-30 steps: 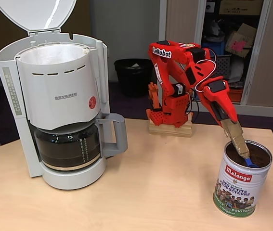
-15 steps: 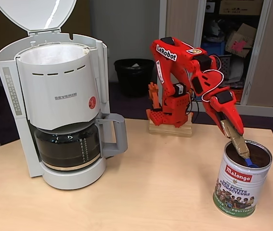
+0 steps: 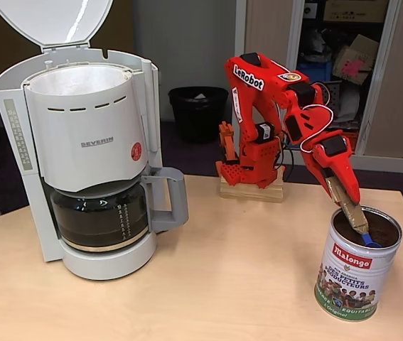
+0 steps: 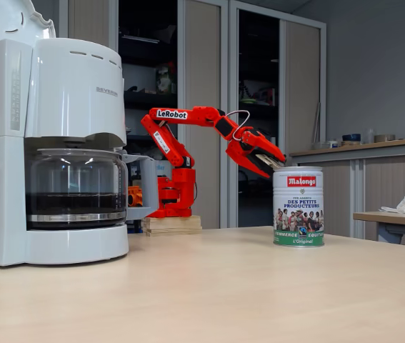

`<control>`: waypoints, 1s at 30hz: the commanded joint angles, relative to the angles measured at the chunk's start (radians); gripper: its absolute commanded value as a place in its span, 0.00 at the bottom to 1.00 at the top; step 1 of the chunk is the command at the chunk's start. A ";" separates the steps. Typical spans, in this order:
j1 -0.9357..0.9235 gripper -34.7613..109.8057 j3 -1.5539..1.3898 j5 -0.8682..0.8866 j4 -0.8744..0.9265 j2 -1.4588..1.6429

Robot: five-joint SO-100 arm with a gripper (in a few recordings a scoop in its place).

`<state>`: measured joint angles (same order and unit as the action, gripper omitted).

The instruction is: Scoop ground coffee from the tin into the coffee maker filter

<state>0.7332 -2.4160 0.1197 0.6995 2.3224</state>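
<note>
Standing on table (image 3: pixel 208 284): tin (image 3: pixel 355 266), red logo, ground coffee (image 3: pixel 382 231) inside; tool (image 3: pixel 352 213) gripping blue scoop (image 3: pixel 368 240).

The red arm (image 3: pixel 286 99) rises from its base, folds at the elbow toward 12 o'clock, then slopes down toward 4 o'clock in a fixed view. The gripper (image 3: pixel 354 213) points steeply downward, its tan fingers (image 3: pixel 349 206) drawn together. In a fixed view, the gripper (image 4: pixel 268 163) angles toward 4 o'clock.

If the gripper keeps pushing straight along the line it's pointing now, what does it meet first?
Most likely the ground coffee inside the tin: the gripper angles down into its open mouth with a blue scoop. Depth is unclear.
</note>
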 commanded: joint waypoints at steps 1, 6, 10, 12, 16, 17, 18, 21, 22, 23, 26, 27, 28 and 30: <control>0.002 0.31 0.034 0.012 -0.025 0.000; -0.012 0.28 0.034 0.023 -0.054 -0.015; -0.017 0.26 0.031 0.023 -0.072 -0.023; -0.018 0.24 0.023 0.017 -0.094 -0.025; -0.018 0.24 0.015 -0.014 -0.123 -0.032; -0.018 0.24 0.023 -0.015 -0.123 -0.034; -0.018 0.24 0.032 -0.018 -0.120 -0.037; -0.017 0.24 0.081 -0.077 -0.095 -0.049; -0.018 0.24 0.104 -0.104 -0.080 -0.058; -0.020 0.24 0.123 -0.138 -0.066 -0.063; -0.025 0.24 0.156 -0.227 -0.028 -0.044; -0.029 0.24 0.170 -0.249 -0.006 -0.034; -0.032 0.24 0.183 -0.273 0.015 -0.023; -0.043 0.24 0.210 -0.310 0.060 -0.003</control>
<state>0.6964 -2.2672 -0.1304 0.7056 2.2672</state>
